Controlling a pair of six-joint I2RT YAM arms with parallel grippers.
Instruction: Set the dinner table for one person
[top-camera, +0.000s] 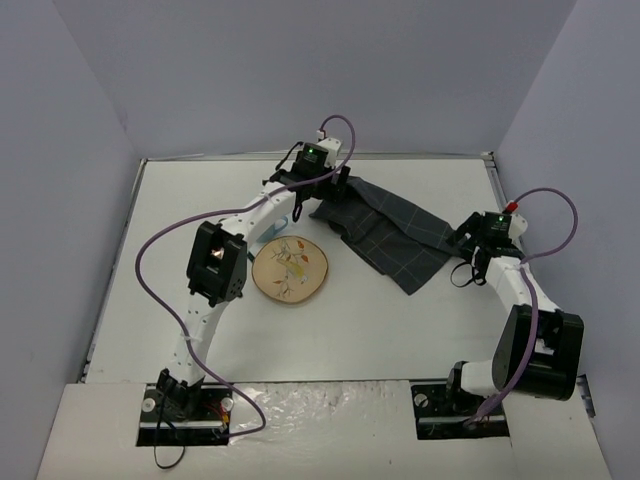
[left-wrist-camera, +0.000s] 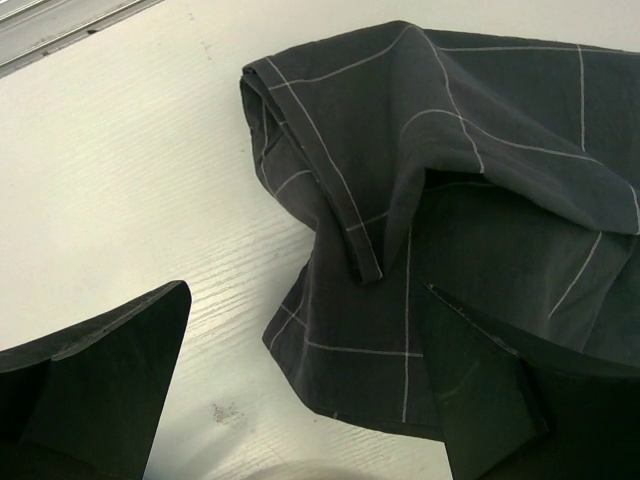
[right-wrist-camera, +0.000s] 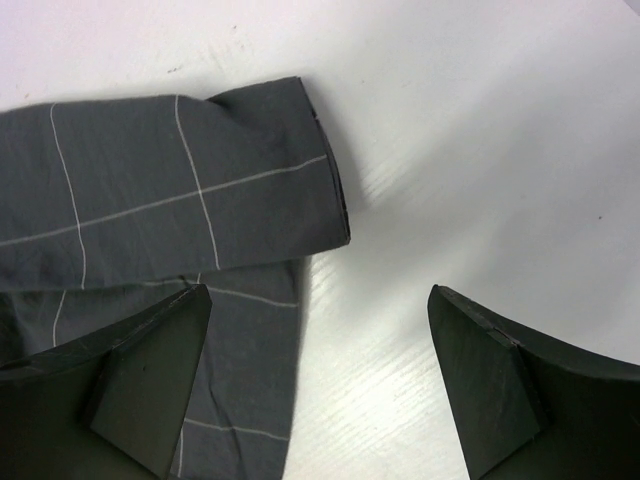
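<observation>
Judging the setting barely begun | desk (top-camera: 400, 335) spans the view beneath everything | plate (top-camera: 291, 270) sits left of centre | checked cloth (top-camera: 385, 235) lies rumpled far-right of it, unspread | your left claw (left-wrist-camera: 305, 300) and right claw (right-wrist-camera: 320, 295) hover agape above cloth ends, gripping nothing | laying-out remains.

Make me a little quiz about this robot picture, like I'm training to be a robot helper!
1. True or false: the left gripper is shut on the checked cloth.
2. Where is the plate on the dinner table? A) on top of the cloth B) beside the cloth, not touching it C) under the cloth
3. Fill in: in the top view, the right gripper is at the cloth's ____ end.

Key: 1 false, it is open; 2 B; 3 right.
</observation>
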